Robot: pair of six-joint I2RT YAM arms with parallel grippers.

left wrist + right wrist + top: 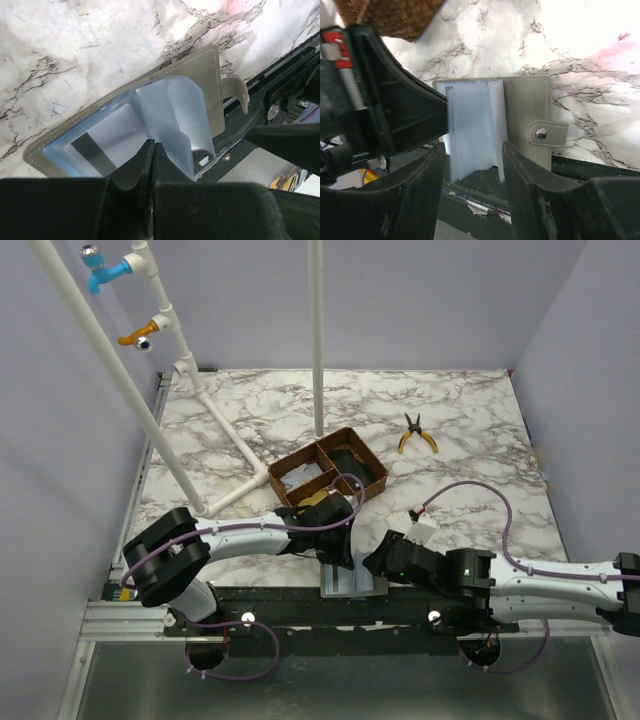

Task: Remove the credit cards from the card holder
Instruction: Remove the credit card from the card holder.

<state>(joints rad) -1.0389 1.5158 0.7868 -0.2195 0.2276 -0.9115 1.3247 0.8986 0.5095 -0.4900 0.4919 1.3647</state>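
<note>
A white marble-patterned table [460, 440] with grey veins fills the top view, closed in by pale lilac walls on three sides. A white pipe frame [318, 340] rises from its left and middle. Wide bare marble lies to the right and along the far side. Two black-and-white arms reach inward from the near edge: the left arm [250, 535] angles right and the right arm [540, 580] angles left, so they meet near the centre of that edge. A brown woven three-compartment tray [376, 472] sits just beyond the left arm's wrist, near the table's middle. Yellow-handled pliers [416, 435] lie well apart from it, farther right. The card holder [525, 110] lies open and flat at the very near edge of the table, between the two arms, with its near side reaching over the black rail [300, 600] in front. Its grey stitched cover faces up and a snap tab [547, 134] sticks out to one side. Clear, pale blue sleeves [175, 115] stand up from the spine like fanned pages. The left gripper [151, 150] has its fingers pressed together, with the tips against the base of the sleeves. The right gripper [473, 150] has its fingers spread apart, straddling the upright sleeves without touching them. Whether the credit cards sit inside the sleeves cannot be made out.
</note>
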